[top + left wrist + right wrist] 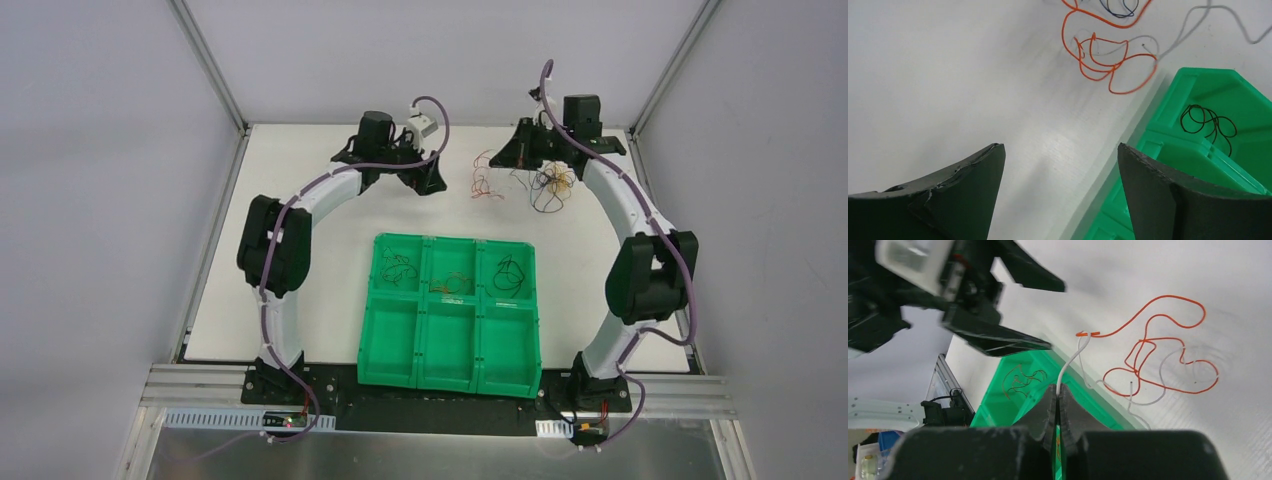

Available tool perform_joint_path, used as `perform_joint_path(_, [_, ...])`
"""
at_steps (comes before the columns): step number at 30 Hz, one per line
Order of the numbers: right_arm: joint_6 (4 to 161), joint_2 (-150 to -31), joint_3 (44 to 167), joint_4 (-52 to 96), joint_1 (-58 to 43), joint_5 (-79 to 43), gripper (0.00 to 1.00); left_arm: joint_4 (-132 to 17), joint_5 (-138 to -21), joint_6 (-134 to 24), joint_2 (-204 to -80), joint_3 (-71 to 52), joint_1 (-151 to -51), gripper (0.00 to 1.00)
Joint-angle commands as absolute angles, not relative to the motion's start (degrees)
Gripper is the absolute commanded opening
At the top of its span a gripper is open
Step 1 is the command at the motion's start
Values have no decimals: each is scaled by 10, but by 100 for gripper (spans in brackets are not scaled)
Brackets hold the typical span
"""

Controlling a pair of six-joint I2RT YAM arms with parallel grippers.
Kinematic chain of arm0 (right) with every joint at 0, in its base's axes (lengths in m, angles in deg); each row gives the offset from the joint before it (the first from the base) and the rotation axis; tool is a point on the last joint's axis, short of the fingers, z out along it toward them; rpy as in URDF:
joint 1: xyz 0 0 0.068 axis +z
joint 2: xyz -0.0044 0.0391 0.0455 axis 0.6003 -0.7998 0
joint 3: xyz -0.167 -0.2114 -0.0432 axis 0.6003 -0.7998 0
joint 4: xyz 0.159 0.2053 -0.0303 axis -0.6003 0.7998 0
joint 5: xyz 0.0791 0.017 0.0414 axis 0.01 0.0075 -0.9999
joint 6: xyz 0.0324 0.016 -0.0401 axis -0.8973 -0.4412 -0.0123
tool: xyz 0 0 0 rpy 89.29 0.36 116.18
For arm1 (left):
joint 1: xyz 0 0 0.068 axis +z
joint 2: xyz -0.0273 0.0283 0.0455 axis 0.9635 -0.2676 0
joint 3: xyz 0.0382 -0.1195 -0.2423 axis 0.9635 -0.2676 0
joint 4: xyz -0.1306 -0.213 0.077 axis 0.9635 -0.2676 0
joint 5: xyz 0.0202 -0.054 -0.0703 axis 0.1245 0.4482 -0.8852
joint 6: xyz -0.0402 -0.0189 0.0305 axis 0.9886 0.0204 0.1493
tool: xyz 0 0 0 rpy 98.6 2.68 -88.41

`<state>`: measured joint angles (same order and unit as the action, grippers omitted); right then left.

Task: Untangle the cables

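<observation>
My right gripper point(1057, 390) is shut on a thin white wire point(1069, 362) that hangs from its tips and links with a loose orange wire point(1158, 355) on the table. In the top view the right gripper point(503, 155) is at the far side, above the red-orange wire point(487, 181). A black and yellow tangle point(553, 184) lies just right of it. My left gripper point(1059, 146) is open and empty over bare table, near the orange wire point(1103, 60) and a greyish white wire point(1198, 20). It sits left of the wires in the top view point(424, 180).
A green six-compartment tray point(376, 345) stands mid-table. Its three far compartments each hold a wire: dark point(398, 270), orange-brown point(452, 284), black point(507, 272). The tray's corner point(1178, 100) lies beside my left fingers. The left gripper point(998, 305) hangs close in front of my right wrist.
</observation>
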<state>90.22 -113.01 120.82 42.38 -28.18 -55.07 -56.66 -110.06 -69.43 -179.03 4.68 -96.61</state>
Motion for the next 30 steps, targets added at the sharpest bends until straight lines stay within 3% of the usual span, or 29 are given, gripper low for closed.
perform_joint_path(1, [938, -1080, 1235, 439, -285, -602, 0, -537, -1166, -753, -1845, 126, -983, 84])
perform_joint_path(5, [951, -1066, 1239, 444, -285, -623, 0, -449, -1230, -673, -1876, 151, -988, 87])
perform_joint_path(11, [981, -1057, 1268, 467, -284, -672, 0, -388, -1261, -708, -1855, 104, -1002, 88])
perform_joint_path(19, [1051, -1048, 1282, 533, -279, -704, 0, -324, -1210, -591, -1828, 84, -1006, 83])
perform_joint_path(28, [1046, -1048, 1291, 546, -271, -706, 0, -305, -1189, -656, -1785, 70, -1041, 82])
perform_joint_path(30, [1035, -1046, 1292, 542, -271, -708, 0, -308, -1188, -670, -1782, 68, -1048, 77])
